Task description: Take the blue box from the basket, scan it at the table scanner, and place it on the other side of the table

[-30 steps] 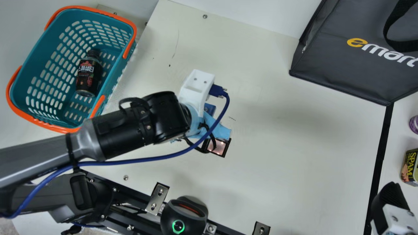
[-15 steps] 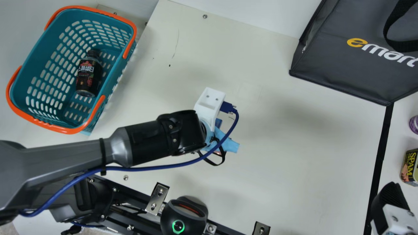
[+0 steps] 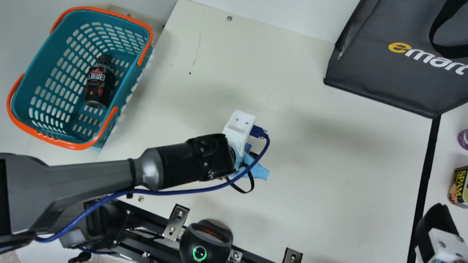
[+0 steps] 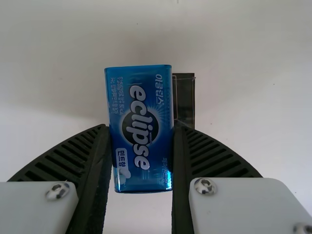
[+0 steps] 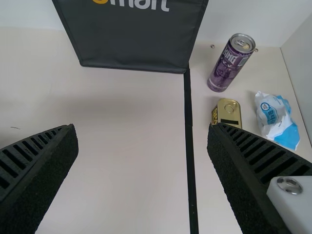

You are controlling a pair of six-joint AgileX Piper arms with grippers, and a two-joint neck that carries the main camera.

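The left arm (image 3: 98,175), at frame left, is matte grey with a black wrist (image 3: 215,157), white bracket (image 3: 239,126), pale-blue wrap (image 3: 259,171) and royal-blue cable (image 3: 197,190). At lower right, the right gripper (image 3: 440,215) pairs black ribbed fingers (image 5: 36,170) with white, screw-studded housing (image 3: 448,244).

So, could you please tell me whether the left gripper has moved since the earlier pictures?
Yes; in the main view, the left gripper has moved away from the basket and closer to the scanner.

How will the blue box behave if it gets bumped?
The blue box looks stiff, its edges straight in the grip of the left gripper. Its glossy surface may make it slippery. With that flat face, it would probably slide, not roll.
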